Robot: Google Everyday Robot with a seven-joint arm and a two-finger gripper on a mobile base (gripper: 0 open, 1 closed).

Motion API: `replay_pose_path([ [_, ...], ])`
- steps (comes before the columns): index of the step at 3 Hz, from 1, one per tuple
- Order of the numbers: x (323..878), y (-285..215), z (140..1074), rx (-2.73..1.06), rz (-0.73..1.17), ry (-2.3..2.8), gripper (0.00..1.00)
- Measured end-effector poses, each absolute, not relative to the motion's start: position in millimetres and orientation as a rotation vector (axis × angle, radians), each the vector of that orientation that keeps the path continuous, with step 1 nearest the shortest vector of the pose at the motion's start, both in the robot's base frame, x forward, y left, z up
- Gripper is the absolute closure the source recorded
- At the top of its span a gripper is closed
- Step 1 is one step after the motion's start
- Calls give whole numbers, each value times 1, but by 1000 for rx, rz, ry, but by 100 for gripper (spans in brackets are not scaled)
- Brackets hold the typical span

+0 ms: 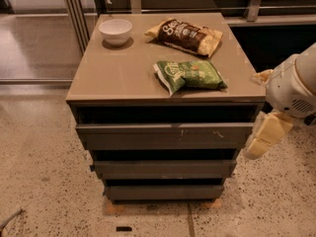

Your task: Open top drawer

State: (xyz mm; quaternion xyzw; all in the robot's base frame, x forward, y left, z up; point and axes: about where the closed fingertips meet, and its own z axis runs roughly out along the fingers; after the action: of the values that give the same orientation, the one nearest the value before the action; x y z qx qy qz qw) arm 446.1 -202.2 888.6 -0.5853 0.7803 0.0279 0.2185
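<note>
At three o'clock of the top drawer (163,135), the gripper (265,136) hangs just beside it; it is open. We advise hooking the upper lip and pulling straight.

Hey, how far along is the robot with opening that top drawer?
Done: nothing yet. The top drawer sits back under the edge of the cabinet top, not pulled out.
In hand: the gripper hangs by the drawer's right end, about level with it; whether it touches cannot be told.
Left: probably to catch the drawer front and pull it out.
</note>
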Motion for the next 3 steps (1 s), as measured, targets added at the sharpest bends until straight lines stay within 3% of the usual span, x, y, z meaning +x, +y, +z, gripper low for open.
replay_pose_path([
  [3, 452, -153, 755, -1662, 359, 2151, 0],
])
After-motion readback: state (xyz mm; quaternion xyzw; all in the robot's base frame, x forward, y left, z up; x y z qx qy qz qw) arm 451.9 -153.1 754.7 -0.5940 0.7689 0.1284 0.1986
